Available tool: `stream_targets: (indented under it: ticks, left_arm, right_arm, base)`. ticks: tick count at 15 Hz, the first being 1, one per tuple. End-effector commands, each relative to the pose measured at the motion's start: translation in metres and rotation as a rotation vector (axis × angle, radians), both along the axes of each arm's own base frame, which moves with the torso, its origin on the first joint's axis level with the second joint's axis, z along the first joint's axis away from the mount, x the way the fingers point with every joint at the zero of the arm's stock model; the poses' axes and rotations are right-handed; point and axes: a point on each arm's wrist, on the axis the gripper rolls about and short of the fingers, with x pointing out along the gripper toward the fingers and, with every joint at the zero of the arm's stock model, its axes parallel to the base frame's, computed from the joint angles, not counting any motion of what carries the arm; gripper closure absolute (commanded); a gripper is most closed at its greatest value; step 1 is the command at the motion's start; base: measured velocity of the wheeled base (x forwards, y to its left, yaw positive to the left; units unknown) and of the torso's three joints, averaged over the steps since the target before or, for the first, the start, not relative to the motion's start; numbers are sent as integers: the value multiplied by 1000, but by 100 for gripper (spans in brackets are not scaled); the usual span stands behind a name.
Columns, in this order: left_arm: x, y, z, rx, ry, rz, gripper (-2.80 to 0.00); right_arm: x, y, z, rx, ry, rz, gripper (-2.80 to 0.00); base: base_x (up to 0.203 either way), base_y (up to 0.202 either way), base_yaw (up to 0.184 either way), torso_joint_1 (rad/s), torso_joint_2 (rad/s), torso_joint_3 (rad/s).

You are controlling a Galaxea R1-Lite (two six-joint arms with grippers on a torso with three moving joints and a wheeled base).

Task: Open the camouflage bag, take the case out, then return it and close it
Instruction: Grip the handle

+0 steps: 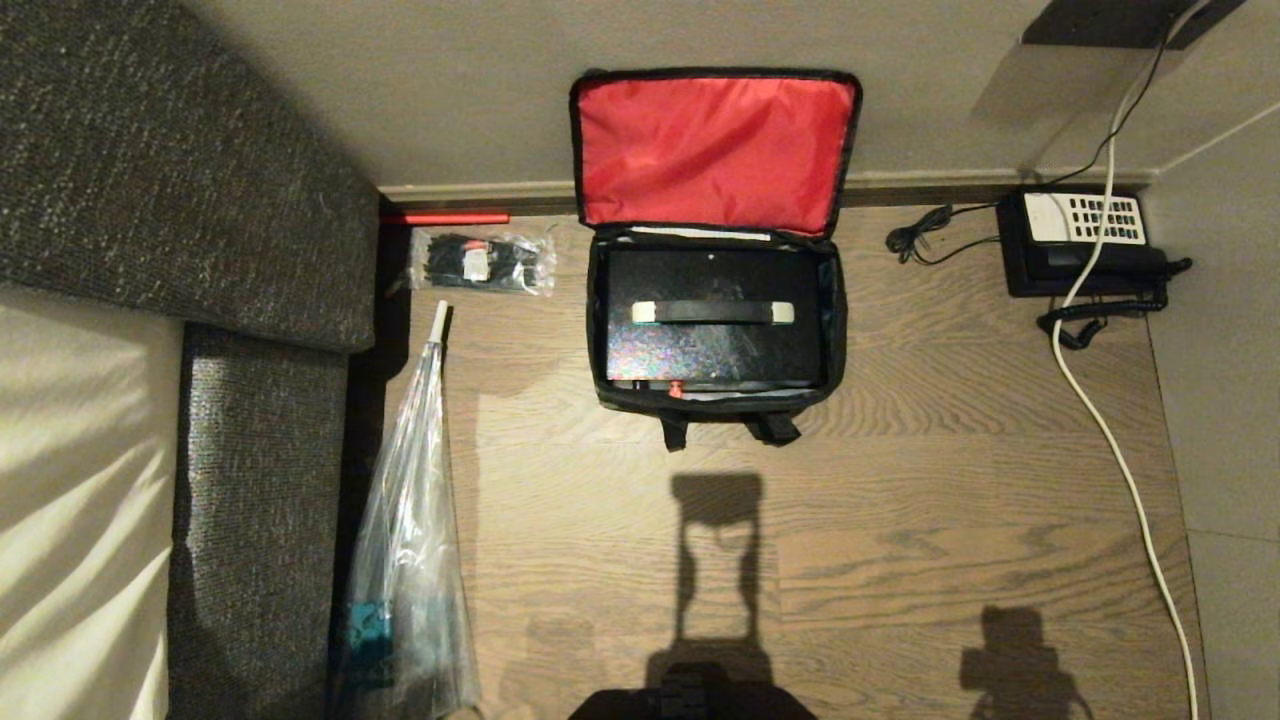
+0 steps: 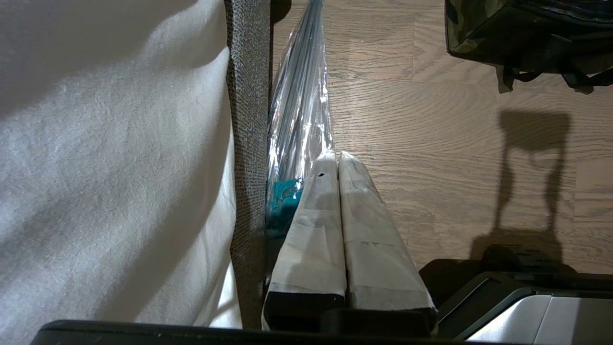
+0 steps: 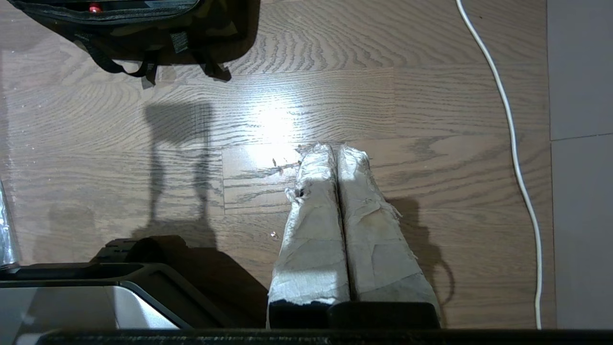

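Camouflage bag [image 1: 715,400] on wood floor [image 1: 900,520] against wall, red-lined lid [image 1: 712,150] propped open; case [image 1: 712,320] inside, handle up. Sofa edge [image 1: 270,430] and clear plastic bag [image 1: 410,560] bound left; telephone [image 1: 1080,245], white cable [image 1: 1100,420] bound right. Bare floor between. Left gripper [image 2: 337,155], right gripper [image 3: 334,146]: clenched, empty, above floor. No legible writing.
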Motion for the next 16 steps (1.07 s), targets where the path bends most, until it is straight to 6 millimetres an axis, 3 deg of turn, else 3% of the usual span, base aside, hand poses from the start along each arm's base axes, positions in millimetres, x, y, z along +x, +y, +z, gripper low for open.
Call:
stream_targets:
  ticks: [1, 16]
  left_arm:
    - [0, 0, 0, 0, -1, 1, 0]
    - [0, 0, 0, -1, -1, 1, 0]
  right_arm:
    - [0, 0, -4, 0, -2, 0, 0]
    - [0, 0, -4, 1, -2, 0, 0]
  base:
    - [0, 0, 0, 0, 0, 0]
    - [0, 0, 0, 0, 0, 0]
